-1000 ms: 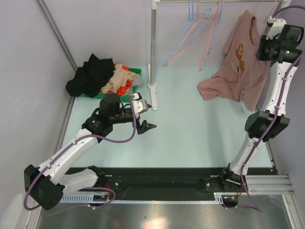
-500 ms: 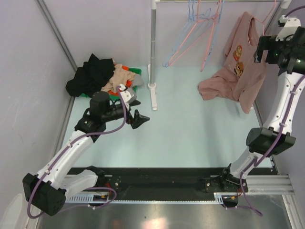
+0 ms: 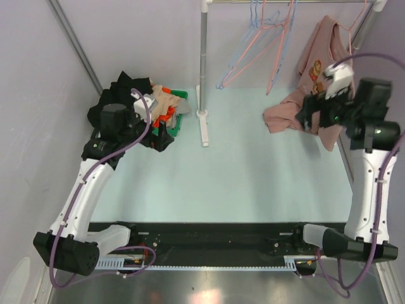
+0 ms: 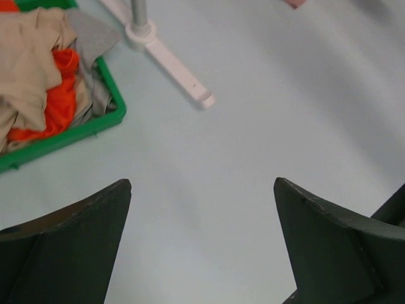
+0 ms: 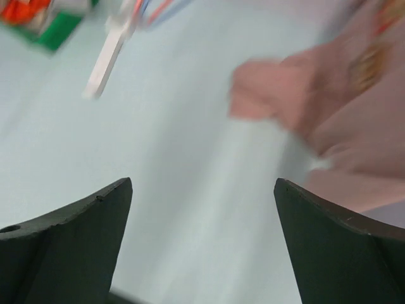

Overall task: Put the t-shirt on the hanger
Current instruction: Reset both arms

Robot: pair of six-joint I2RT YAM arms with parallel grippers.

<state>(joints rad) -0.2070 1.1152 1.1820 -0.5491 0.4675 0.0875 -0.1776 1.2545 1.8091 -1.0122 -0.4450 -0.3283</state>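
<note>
The dusty-pink t-shirt [image 3: 329, 76] hangs at the back right from a thin pale-pink hanger [image 3: 359, 19] hooked on the rack's rail. Its hem lies bunched on the table. In the blurred right wrist view the t-shirt [image 5: 329, 107] fills the upper right. My right gripper [image 3: 309, 115] is open and empty, hovering just in front of the shirt's lower left part; its own view shows my right gripper [image 5: 202, 183] above bare table. My left gripper [image 3: 163, 134] is open and empty beside the green basket, and the left wrist view shows my left gripper [image 4: 202, 183] over bare table.
A green basket [image 3: 178, 95] at the back left holds black, beige and orange clothes; its corner [image 4: 95, 123] is close to my left fingers. The white rack pole [image 3: 203, 63] stands on a foot [image 4: 171, 76]. Spare pink and blue hangers [image 3: 262, 44] dangle from the rail.
My right gripper has opened, left the hanger's top and swung down and left in front of the shirt. My left arm has drawn back left to the basket.
</note>
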